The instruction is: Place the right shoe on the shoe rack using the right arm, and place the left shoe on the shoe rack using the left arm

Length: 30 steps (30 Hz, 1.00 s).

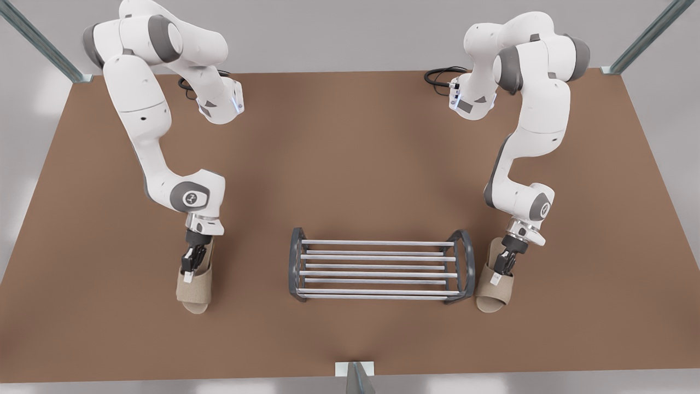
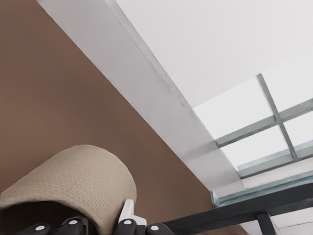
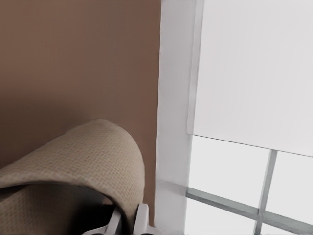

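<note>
The shoe rack (image 1: 377, 243) stands low on the brown table, dark end frames joined by silvery bars. A beige slipper, the left shoe (image 1: 495, 295), lies right against the rack's end on the front view's right. My left gripper (image 1: 499, 272) is shut on its strap (image 2: 73, 181), with one white fingertip (image 2: 128, 215) outside the strap and the rack's dark frame (image 2: 244, 210) close by. The right shoe (image 1: 195, 293) lies well off the rack on the front view's left. My right gripper (image 1: 188, 272) is shut on that strap (image 3: 83, 161). Both soles look down on the table.
The brown table (image 1: 350, 164) stretches wide behind the rack. Its near edge runs just past the slippers' toes, with a small metal bracket (image 1: 354, 372) at the middle. Cables (image 1: 440, 75) lie by the arm bases at the far side.
</note>
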Each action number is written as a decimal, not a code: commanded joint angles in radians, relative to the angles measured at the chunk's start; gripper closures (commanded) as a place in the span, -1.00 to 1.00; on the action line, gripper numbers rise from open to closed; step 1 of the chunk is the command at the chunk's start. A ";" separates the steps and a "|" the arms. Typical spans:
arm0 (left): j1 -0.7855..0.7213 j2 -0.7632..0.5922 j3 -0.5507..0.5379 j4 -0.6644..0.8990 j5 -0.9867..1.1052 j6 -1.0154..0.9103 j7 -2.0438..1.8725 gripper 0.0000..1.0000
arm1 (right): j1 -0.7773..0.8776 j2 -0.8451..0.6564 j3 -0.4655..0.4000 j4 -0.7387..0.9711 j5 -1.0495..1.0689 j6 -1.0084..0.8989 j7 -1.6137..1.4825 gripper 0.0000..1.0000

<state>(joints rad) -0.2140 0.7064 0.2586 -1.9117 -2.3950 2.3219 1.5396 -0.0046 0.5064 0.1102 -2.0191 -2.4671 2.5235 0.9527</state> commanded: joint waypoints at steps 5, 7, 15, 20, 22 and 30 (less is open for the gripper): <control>-0.002 -0.051 0.010 -0.006 0.008 0.005 0.028 0.28 | 0.000 -0.075 0.000 -0.006 0.014 0.067 -0.035 0.57; -0.002 -0.097 0.013 -0.015 0.022 0.028 0.040 0.42 | 0.003 -0.164 0.003 -0.013 0.103 0.155 -0.035 0.57; -0.012 -0.407 -0.001 -0.171 0.059 0.178 0.028 0.57 | 0.107 -0.428 0.154 -0.089 0.425 0.290 -0.026 0.57; -0.013 -0.533 -0.050 -0.208 0.059 0.286 -0.026 0.57 | 0.115 -0.505 0.261 -0.007 0.746 0.276 -0.189 0.57; -0.013 -0.565 -0.078 -0.208 0.059 0.327 -0.062 0.57 | 0.115 -0.491 0.328 0.019 0.806 0.193 -0.218 0.57; -0.019 -0.597 -0.104 -0.207 0.059 0.412 -0.136 0.57 | 0.351 -0.171 0.368 0.267 0.895 -0.226 -0.239 0.57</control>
<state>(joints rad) -0.2341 0.1112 0.1550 -2.1182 -2.3361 2.6822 1.5028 0.3379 0.3082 0.4750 -1.7694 -1.5881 2.5049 0.8212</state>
